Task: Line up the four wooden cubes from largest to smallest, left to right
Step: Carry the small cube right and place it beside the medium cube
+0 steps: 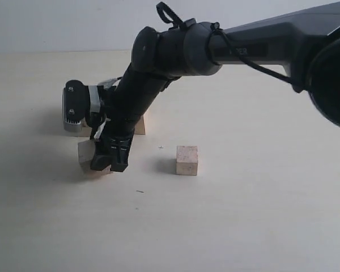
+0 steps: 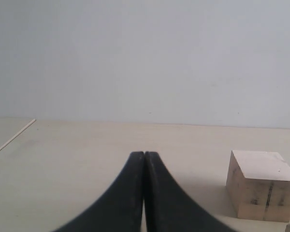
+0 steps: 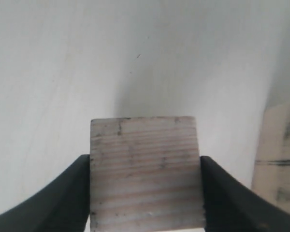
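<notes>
We see the seamed, dark-marked cube [image 2: 262, 191] near our left claw [image 2: 144, 157], whose jaws are pressed together on nothing. The same cube also stands close beside our right claw [image 3: 145, 162]. That right claw is clenched on a second cube [image 3: 145, 176], gripping two opposite faces. A third cube [image 1: 187, 160] rests on the table [image 1: 243, 215], well apart from the right claw.

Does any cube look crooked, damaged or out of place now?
Yes. The gripped cube in the right gripper looks tilted in the exterior view, not flat on the table. The largest cube has dark marks and a seam on one face. Nothing looks broken.
</notes>
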`<state>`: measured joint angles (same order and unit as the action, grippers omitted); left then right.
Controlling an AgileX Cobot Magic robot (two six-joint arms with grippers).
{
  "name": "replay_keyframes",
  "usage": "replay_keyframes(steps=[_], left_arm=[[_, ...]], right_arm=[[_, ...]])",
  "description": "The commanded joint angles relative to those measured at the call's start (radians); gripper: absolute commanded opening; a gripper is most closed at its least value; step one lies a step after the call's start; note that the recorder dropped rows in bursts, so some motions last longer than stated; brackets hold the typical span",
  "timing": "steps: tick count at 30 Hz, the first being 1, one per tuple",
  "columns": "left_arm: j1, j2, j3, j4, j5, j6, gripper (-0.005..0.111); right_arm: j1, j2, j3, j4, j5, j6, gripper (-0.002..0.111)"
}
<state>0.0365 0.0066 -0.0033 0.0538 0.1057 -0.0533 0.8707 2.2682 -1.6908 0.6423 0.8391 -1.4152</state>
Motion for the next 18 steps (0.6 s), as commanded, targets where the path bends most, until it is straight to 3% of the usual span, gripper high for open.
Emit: replay_keyframes(steps=[1,7,18], left_arm=[[0.002,-0.007,0.003,-0.010,-0.004,0.005,0.003],[0.002,-0.007,0.003,-0.010,-0.004,0.005,0.003],[0.002,-0.007,0.003,-0.010,-0.004,0.005,0.003]], right_arm=[[-0.003,-0.125,-0.002,-0.086,0.010,0.113,0.000],[-0.059,-0.295,-0.002,-0.259,0.034,0.292,0.000],[-0.269,-0.313,0.060,-0.257,0.059,0.374,0.000]])
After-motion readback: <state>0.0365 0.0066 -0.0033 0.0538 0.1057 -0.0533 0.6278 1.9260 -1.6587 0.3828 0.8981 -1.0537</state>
